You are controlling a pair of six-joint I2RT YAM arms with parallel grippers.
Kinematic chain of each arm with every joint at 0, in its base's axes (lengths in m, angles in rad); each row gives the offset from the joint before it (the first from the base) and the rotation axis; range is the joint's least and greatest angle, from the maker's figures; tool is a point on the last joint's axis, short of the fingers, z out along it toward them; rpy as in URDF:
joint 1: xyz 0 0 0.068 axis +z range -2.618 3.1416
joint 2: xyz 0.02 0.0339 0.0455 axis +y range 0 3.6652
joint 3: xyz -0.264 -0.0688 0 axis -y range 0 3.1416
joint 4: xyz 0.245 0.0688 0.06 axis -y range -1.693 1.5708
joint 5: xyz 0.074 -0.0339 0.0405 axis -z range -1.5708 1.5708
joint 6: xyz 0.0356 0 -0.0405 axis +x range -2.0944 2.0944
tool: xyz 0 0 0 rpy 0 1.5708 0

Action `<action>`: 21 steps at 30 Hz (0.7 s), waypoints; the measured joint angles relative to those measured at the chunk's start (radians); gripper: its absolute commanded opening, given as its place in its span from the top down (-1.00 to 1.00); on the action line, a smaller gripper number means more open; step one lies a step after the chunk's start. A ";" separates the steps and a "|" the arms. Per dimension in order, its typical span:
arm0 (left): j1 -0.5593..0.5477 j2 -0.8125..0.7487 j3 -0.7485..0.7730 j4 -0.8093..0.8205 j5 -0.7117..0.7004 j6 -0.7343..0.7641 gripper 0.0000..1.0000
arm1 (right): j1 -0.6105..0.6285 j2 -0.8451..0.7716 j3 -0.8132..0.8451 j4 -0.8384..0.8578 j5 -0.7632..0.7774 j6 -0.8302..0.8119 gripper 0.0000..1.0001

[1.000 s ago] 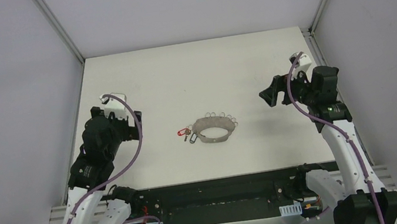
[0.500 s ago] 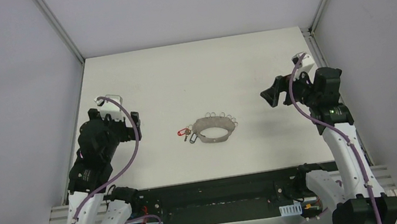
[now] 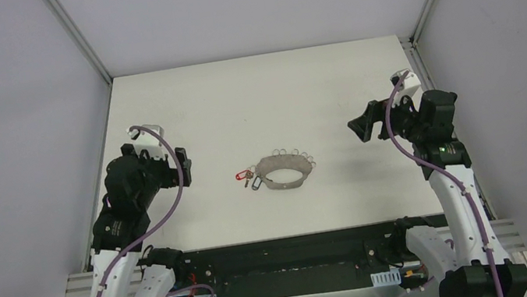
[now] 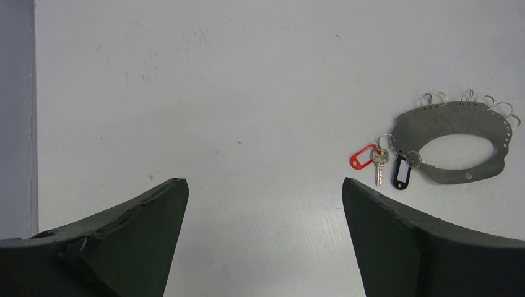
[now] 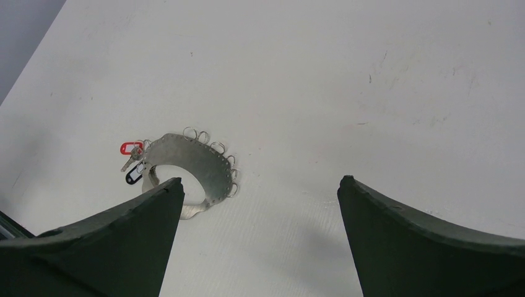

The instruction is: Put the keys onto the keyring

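Note:
The keyring, a thin grey oval band with several wire loops along its far edge, lies flat mid-table, and shows as well in the left wrist view and the right wrist view. The keys lie at its left end: a red-tagged one and a dark-tagged one. Their small rings touch the band; I cannot tell whether they are threaded on it. My left gripper hangs open left of the keys. My right gripper hangs open right of the keyring. Both hold nothing.
The white table is walled by grey panels on the left, right and back. A black rail with the arm bases runs along the near edge.
My left gripper has turned and shifted slightly right toward the keys. The right arm has drifted a little right. Keys and keyring have not moved.

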 measured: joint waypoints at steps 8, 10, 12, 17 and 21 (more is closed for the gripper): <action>0.013 0.024 0.000 0.002 0.003 -0.015 -0.98 | -0.004 -0.002 -0.005 0.000 -0.022 0.000 -0.97; 0.013 0.035 -0.001 0.002 0.016 -0.016 -0.98 | -0.005 -0.002 -0.006 -0.001 -0.023 -0.001 -0.97; 0.013 0.042 -0.003 0.002 0.025 -0.017 -0.98 | -0.006 -0.002 -0.006 -0.001 -0.023 -0.001 -0.97; 0.013 0.047 -0.006 0.001 0.027 -0.018 -0.98 | -0.007 0.002 -0.006 -0.001 -0.023 -0.002 -0.97; 0.019 0.047 -0.006 0.001 0.029 -0.018 -0.98 | -0.007 0.005 -0.006 -0.001 -0.023 -0.004 -0.97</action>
